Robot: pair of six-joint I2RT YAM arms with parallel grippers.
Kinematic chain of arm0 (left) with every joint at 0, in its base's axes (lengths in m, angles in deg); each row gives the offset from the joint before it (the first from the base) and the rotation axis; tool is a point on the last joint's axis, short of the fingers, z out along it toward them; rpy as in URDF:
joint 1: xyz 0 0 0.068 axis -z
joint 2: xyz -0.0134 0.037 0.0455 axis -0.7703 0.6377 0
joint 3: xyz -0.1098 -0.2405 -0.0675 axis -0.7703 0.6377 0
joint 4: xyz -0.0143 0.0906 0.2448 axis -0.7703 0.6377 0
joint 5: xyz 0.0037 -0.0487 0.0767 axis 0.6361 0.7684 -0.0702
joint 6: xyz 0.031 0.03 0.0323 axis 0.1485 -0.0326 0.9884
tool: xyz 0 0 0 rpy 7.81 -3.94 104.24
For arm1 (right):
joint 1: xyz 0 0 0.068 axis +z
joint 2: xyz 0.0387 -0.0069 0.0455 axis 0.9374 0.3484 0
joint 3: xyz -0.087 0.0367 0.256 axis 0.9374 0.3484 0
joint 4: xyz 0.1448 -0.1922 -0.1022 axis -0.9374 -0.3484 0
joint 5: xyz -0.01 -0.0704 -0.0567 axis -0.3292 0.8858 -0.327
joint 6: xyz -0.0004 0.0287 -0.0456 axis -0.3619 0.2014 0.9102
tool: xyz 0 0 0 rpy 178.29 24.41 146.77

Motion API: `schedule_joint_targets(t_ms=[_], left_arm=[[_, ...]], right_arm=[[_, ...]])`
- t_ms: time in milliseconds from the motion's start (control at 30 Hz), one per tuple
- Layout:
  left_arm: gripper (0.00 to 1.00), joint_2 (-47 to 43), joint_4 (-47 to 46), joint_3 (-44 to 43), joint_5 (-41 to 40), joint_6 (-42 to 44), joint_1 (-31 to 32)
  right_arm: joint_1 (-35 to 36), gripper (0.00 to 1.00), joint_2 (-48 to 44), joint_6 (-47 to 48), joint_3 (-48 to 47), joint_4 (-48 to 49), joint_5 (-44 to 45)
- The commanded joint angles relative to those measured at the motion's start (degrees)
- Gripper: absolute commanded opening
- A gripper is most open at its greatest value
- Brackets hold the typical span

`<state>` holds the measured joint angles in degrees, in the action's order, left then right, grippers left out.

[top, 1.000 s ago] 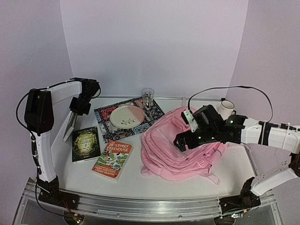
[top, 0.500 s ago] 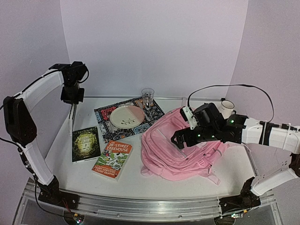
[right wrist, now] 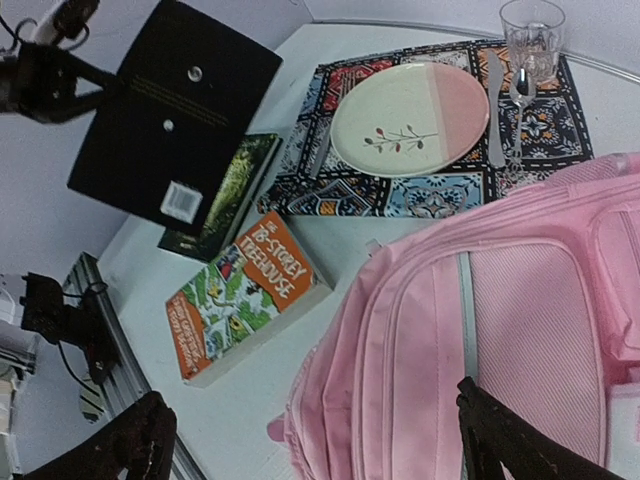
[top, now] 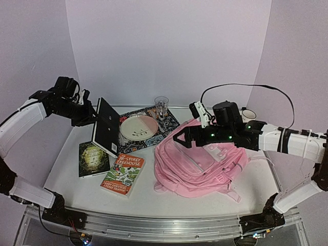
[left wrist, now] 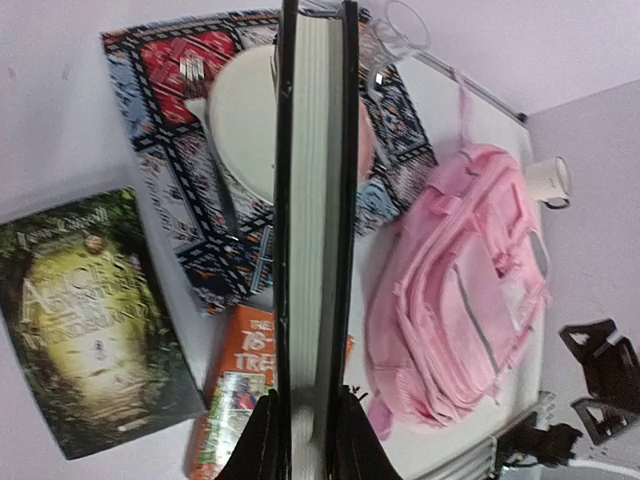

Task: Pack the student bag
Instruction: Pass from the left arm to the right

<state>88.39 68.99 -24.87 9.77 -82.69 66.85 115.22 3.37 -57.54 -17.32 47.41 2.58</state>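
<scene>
The student bag (top: 200,161) is a large pink backpack lying flat at the table's right; it also shows in the left wrist view (left wrist: 460,290) and the right wrist view (right wrist: 500,330). My left gripper (top: 91,117) is shut on a black hardcover book (top: 107,128) and holds it in the air left of the bag, over the other books. The left wrist view shows its fingers (left wrist: 262,440) clamped on the book's edge (left wrist: 312,200). My right gripper (top: 184,138) is wide open and empty, hovering over the bag's upper left edge (right wrist: 320,440).
An orange Treehouse book (top: 123,173) and a dark green book (top: 94,157) lie flat at the front left. A patterned placemat (top: 166,120) holds a plate (top: 138,127) and cutlery, with a glass (top: 161,105) behind. A white mug (top: 248,117) stands at the back right.
My left arm has swung right and lifted the black book from the left edge to above the lying books. My right gripper has risen and moved left, towards the bag's upper left edge.
</scene>
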Motion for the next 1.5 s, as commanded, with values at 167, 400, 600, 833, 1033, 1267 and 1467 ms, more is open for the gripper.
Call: schedule_joint_targets(t_ms=[167, 400, 600, 833, 1033, 1267, 1467], left_arm=[[0.0, -10.8, -38.8, 15.0, 25.0, -18.0, 1.9], [0.0, -12.2, -48.3, 19.3, 26.1, -21.6, 7.8], [0.0, -11.1, -51.4, 19.0, 29.7, -21.2, 10.3], [0.0, -9.7, -54.1, 18.8, 31.8, -23.3, 13.1], [0.0, -5.7, -54.4, 17.1, 28.3, -22.7, 19.9], [0.0, -4.6, -54.6, 15.4, 23.2, -24.5, 20.4], [0.29, -4.2, -54.9, 17.1, 16.4, -27.1, 20.9]], right_arm=[[-3.0, 0.98, 6.2, -9.6, -4.7, 14.6, -13.2], [-3.9, 0.98, 10.3, -14.7, -6.7, 18.8, -18.3], [-4.4, 0.98, 12.9, -16.5, -8.0, 21.5, -21.5], [-5.2, 0.96, 16.1, -19.5, -10.1, 29.8, -31.4], [-6.9, 0.77, 18.0, -23.9, -12.4, 37.8, -41.4], [-9.4, 0.14, 17.5, -28.2, -14.1, 41.5, -46.8], [-11.4, 0.0, 15.4, -33.3, -13.1, 44.6, -44.2]])
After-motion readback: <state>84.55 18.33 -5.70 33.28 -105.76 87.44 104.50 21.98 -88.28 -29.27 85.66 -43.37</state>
